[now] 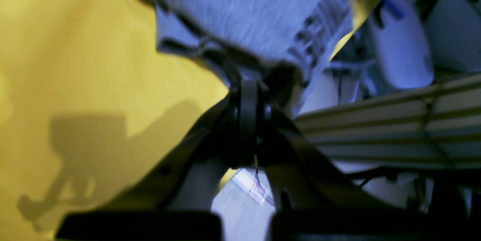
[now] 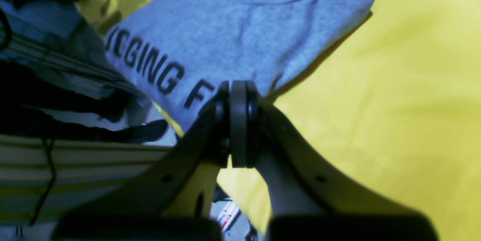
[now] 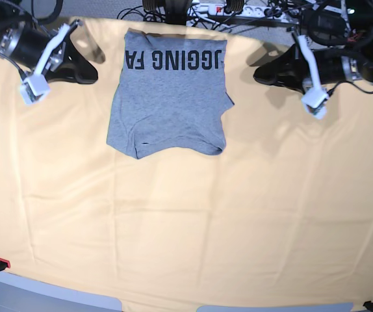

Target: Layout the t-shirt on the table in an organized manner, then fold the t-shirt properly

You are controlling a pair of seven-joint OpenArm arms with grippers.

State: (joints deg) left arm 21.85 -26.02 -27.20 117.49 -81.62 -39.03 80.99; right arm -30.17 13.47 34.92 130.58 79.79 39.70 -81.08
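Left wrist: left gripper (image 1: 250, 94) seen closed, empty, t-shirt (image 1: 244, 11) edge just beyond. Right wrist: right gripper (image 2: 238, 96) closed, empty, beside lettered hem. Base: t-shirt (image 3: 170, 97) folded into a compact bundle near far table (image 3: 186, 227) edge.

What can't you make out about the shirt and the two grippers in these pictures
- T-shirt lettering: in the base view the top edge and a fold cut off the first letters; in the right wrist view the closed right gripper covers the rest.
- Left wrist view: motion blur smears the shirt near the left gripper, so contact can't be judged.
- The shirt's underside is hidden against the table.
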